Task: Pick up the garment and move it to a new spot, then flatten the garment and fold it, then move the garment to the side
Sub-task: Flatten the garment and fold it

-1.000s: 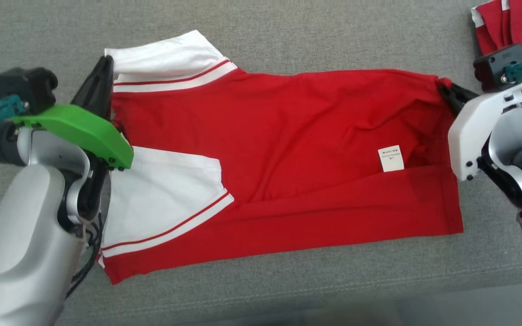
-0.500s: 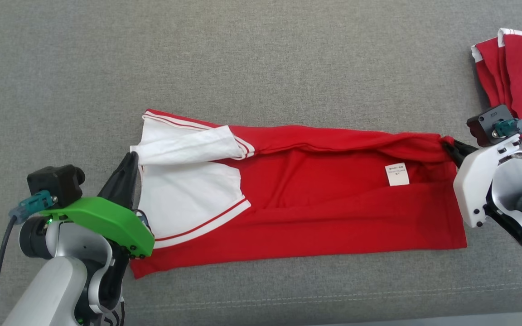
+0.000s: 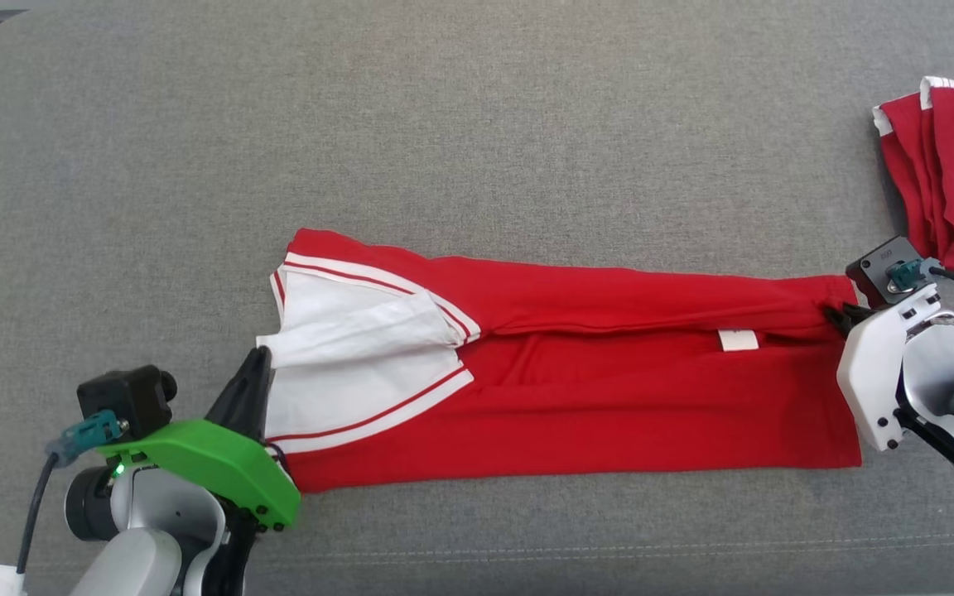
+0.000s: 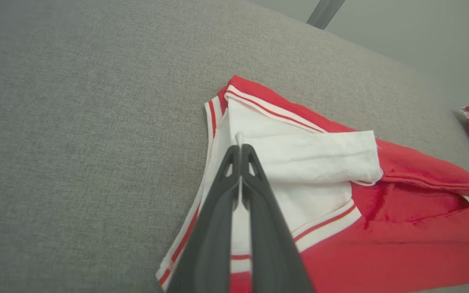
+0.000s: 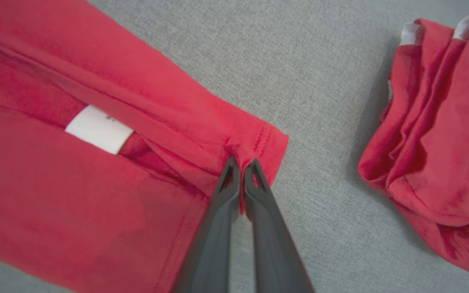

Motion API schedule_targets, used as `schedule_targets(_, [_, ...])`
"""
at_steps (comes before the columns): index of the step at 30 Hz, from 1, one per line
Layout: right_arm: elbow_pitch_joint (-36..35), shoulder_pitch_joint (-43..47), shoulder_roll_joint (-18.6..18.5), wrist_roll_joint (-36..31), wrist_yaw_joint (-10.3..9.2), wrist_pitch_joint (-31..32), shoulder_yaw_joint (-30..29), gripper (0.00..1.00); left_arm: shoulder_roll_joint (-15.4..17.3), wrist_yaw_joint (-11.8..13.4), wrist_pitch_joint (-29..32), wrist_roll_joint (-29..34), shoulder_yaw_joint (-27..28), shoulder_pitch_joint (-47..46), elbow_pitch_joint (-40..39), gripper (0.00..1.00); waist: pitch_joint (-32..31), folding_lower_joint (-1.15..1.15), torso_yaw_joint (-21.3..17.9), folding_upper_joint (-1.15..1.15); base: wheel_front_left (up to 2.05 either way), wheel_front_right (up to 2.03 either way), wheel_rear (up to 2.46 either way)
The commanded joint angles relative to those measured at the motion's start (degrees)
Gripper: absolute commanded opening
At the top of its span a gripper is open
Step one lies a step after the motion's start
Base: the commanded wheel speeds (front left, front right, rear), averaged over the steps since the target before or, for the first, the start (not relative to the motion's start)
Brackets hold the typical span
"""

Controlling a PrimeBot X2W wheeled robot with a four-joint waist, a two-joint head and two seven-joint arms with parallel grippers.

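Red garment (image 3: 609, 414) fold half covers white label (image 3: 738, 340).

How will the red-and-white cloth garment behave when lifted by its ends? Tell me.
Probably floppy: the red-and-white cloth garment folds and creases on the grey upholstered surface. Likely sags between the left end effector and right end effector. Seemingly light: thin pinches hold it.

The garment (image 3: 609, 406) has been folded lengthwise: its upper edge, pinched by the left tool (image 3: 258, 359) and right tool (image 3: 838, 314), now lies lower, half covering the label (image 3: 738, 340).
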Motion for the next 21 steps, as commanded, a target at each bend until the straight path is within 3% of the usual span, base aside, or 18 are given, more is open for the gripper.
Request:
schedule_targets(1, [0.4, -0.2, -0.4, 0.6, -0.09, -0.2, 0.4, 0.42, -0.2, 0.3, -0.2, -0.5, -0.1, 1.2, -0.1, 0.00, -0.4, 0.00, 0.4, 0.00, 0.00, 0.00, 0.00])
schedule_targets(2, [0.9, 0.0, -0.2, 1.3, -0.10, -0.1, 0.4, 1.00, -0.2, 0.3, -0.4, -0.6, -0.1, 1.6, -0.1, 0.00, -0.6, 0.00, 0.4, 0.00, 0.00, 0.00, 0.00])
schedule_targets(10, [-0.7, 2.1, 0.7, 4.8, -0.09, -0.7, -2.4, 1.00, -0.9, 0.1, -0.7, -1.3, -1.1, 4.2, 1.7, 0.00, -2.6, 0.00, 0.7, 0.00, 0.00, 0.00, 0.00])
schedule_targets(16, [-3.6, 5.5, 4.6, 3.2, -0.09, -3.8, -8.6, 1.00, -1.2, 0.0, -0.8, -1.2, -2.4, 6.3, 4.0, 0.00, -4.8, 0.00, 0.4, 0.00, 0.00, 0.00, 0.00])
schedule_targets(17, [-3.9, 6.2, 5.6, 3.0, -0.09, -4.5, -9.6, 1.00, -1.2, 0.3, -1.1, -0.9, -2.4, 6.3, 4.3, 0.23, -5.1, 0.00, 0.4, 0.00, 0.00, 0.00, 0.00])
schedule_targets(19, [-4.1, 7.5, 7.8, 2.6, -0.09, -6.1, -11.9, 1.00, -1.0, 0.3, -0.9, -0.4, -3.0, 6.8, 5.3, 0.53, -5.7, 0.00, 0.4, 0.00, 0.00, 0.00, 0.00])
schedule_targets(20, [-4.3, 8.3, 8.7, 2.3, -0.09, -6.9, -13.0, 1.00, -1.0, 0.4, -1.1, -0.4, -3.0, 6.9, 5.6, 0.86, -6.0, 0.00, 0.4, 0.00, 0.00, 0.00, 0.00])
schedule_targets(21, [-4.4, 8.9, 9.8, 2.0, -0.09, -8.0, -14.0, 1.00, -1.0, 0.3, -0.9, -0.3, -3.4, 7.1, 6.0, 1.00, -6.2, 0.00, 0.4, 0.00, 0.00, 0.00, 0.00])
